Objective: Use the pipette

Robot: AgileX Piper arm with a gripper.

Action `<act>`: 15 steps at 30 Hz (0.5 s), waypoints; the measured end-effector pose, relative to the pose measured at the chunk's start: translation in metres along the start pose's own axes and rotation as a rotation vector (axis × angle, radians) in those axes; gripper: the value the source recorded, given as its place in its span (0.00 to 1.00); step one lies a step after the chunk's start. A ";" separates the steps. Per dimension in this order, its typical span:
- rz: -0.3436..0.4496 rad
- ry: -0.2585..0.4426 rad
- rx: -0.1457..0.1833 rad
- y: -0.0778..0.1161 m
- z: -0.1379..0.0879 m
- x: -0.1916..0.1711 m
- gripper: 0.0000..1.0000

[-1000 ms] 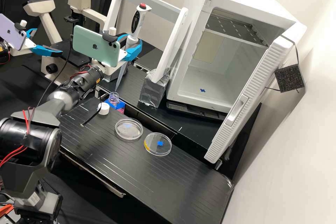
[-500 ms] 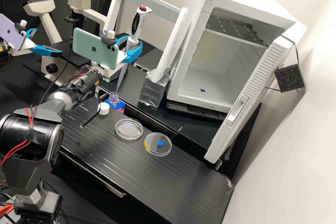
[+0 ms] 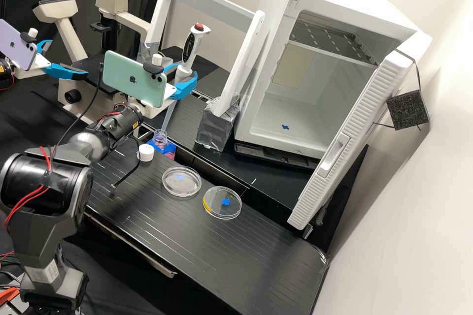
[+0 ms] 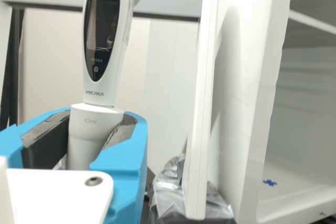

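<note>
One pipette [image 3: 189, 50], clamped, inside end effector [image 3: 187, 69]

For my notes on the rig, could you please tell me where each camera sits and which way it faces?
High view: fixed off the arm, looking forward and down on the bench; the arm and its gripper show.
Wrist view: on the arm's wrist, looking out past its own blue fingers to the pipette and white cabinet.
Both share: the held pipette, the cabinet and the silver-wrapped block.
</note>
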 end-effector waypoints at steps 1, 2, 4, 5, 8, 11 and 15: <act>-0.006 -0.004 0.003 -0.002 0.001 0.000 0.00; -0.014 -0.010 0.004 -0.005 0.003 0.000 0.00; -0.010 -0.013 -0.002 -0.008 0.006 -0.001 0.00; -0.005 -0.015 -0.005 -0.010 0.008 -0.002 0.00; 0.016 -0.009 -0.012 -0.014 0.010 -0.004 0.00; 0.030 -0.009 -0.007 -0.018 0.012 -0.006 0.00; 0.039 -0.008 -0.021 -0.023 0.017 -0.009 0.00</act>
